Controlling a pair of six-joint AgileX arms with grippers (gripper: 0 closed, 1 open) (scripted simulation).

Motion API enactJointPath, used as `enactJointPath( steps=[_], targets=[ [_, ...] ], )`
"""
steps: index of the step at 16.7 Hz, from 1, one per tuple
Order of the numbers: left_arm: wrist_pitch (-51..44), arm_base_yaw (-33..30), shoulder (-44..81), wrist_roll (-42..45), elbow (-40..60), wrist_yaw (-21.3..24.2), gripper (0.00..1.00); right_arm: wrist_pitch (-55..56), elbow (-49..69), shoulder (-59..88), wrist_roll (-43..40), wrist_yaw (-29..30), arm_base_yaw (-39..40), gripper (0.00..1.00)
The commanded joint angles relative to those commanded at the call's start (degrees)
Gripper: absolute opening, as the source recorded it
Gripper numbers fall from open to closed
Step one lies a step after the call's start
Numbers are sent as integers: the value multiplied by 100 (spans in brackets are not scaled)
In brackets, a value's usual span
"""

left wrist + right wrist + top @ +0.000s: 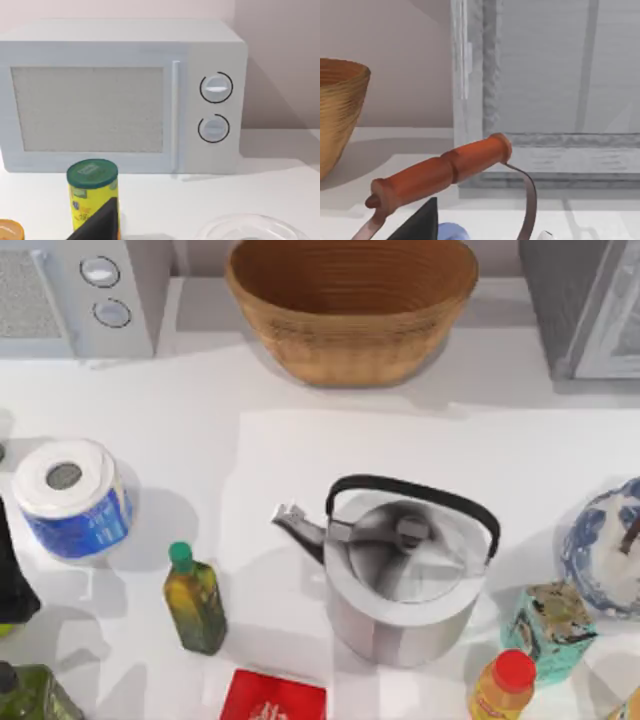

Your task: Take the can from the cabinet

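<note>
Two risks: the closed grey glass-door cabinet (585,305) at two o'clock perhaps hides the can, and the orange-handled tool (440,172) crowds it. Finger states: cannot tell.

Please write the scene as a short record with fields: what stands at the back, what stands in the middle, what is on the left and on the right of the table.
back left: microwave with two round knobs
back centre: wicker basket
back right: grey cabinet
centre: metal kettle, black handle, spout towards the top view's left
left side: paper roll; green-capped oil bottle
front: red box
right side: blue-white teapot, teal carton, red-capped orange bottle
left wrist view: yellow can before the microwave
</note>
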Motion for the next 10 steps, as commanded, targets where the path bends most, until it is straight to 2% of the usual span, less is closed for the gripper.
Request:
enactJointPath(
  steps=[5,10],
  targets=[
    [0,0,0,0,0,0,100,-80,363,306,11,40,55,100],
    [0,0,0,0,0,0,100,-503,2110,1697,31,242,248,100]
  ],
)
